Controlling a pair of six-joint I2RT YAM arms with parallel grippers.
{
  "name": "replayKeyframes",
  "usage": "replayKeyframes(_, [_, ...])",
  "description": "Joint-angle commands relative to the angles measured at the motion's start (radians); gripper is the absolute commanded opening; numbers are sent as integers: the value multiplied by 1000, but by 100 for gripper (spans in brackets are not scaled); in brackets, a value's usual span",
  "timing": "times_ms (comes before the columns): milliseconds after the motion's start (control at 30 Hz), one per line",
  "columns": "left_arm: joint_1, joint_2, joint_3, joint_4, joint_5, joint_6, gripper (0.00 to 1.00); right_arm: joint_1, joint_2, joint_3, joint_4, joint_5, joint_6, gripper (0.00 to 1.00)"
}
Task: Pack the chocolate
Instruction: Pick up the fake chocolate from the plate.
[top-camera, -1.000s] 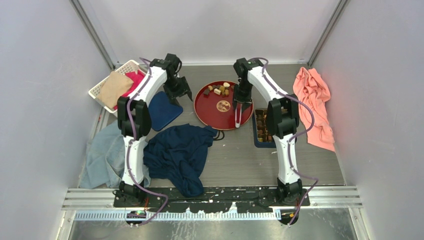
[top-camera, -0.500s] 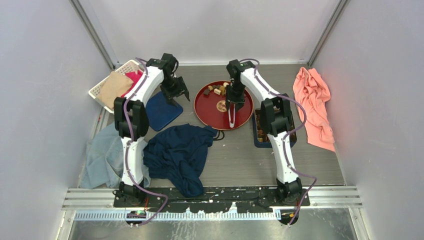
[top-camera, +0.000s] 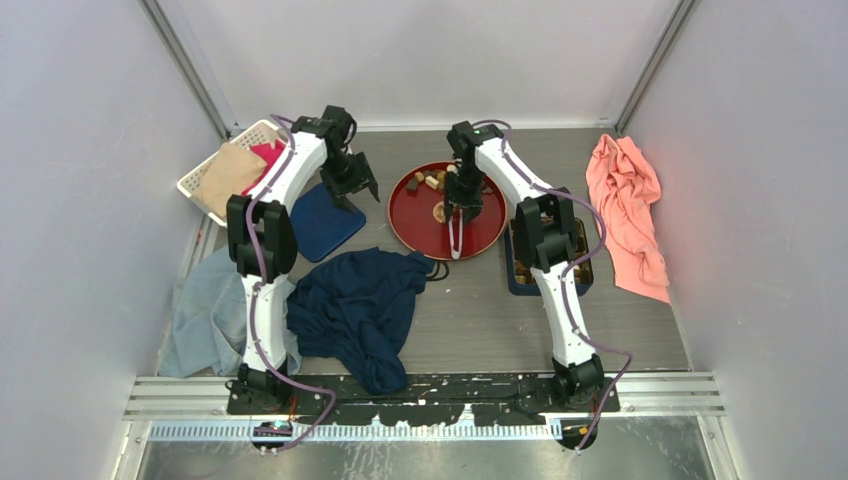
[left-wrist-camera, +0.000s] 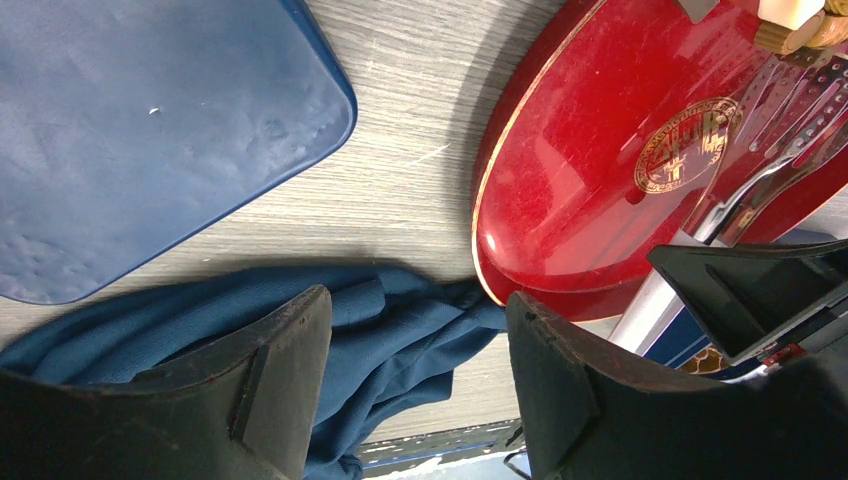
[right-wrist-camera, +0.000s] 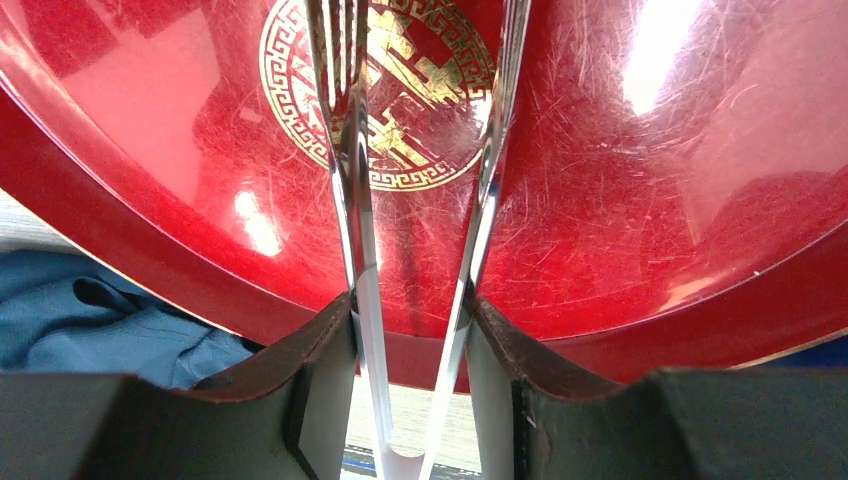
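Note:
Several chocolate pieces (top-camera: 432, 180), brown and cream, lie at the far side of the red round tray (top-camera: 420, 232). More sit in the navy box (top-camera: 522, 262), mostly hidden behind my right arm. My right gripper (top-camera: 463, 208) is shut on metal tongs (top-camera: 456, 240) over the tray. In the right wrist view the gripper (right-wrist-camera: 410, 340) clamps both tong arms (right-wrist-camera: 350, 150), which reach over the gold emblem (right-wrist-camera: 400, 90) with nothing between them. My left gripper (top-camera: 355, 185) is open and empty, left of the tray. The left wrist view shows a cream piece (left-wrist-camera: 790, 12) and the tong tips (left-wrist-camera: 790, 100).
A navy lid (top-camera: 325, 222) lies under my left gripper (left-wrist-camera: 420, 320). A dark blue cloth (top-camera: 360, 300) touches the tray's near-left rim. A grey-blue cloth (top-camera: 210, 315) lies left of it, a white basket of cloths (top-camera: 235, 172) at far left, and an orange cloth (top-camera: 630, 210) at right.
My right arm has swung left with the tongs, from the tray's right edge to over its middle. My left gripper drew slightly left and has since held still.

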Motion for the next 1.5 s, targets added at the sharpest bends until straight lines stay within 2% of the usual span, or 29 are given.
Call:
replayKeyframes(0, [5, -57, 17, -11, 3, 7, 66, 1, -6, 78, 24, -31, -10, 47])
replayKeyframes(433, [13, -53, 34, -19, 1, 13, 66, -8, 53, 166, 23, -3, 13, 49])
replayKeyframes(633, [13, -51, 35, -20, -2, 14, 66, -9, 38, 151, 24, -9, 11, 41])
replayKeyframes(1067, [14, -34, 35, -9, 13, 12, 66, -9, -176, 2, 19, -22, -27, 35])
replayKeyframes(1233, [14, -28, 27, -7, 22, 11, 66, -18, -322, -132, 11, -17, -34, 35])
replayKeyframes(1467, [14, -44, 23, -2, -1, 15, 66, -43, -548, -344, -53, 67, -16, 34])
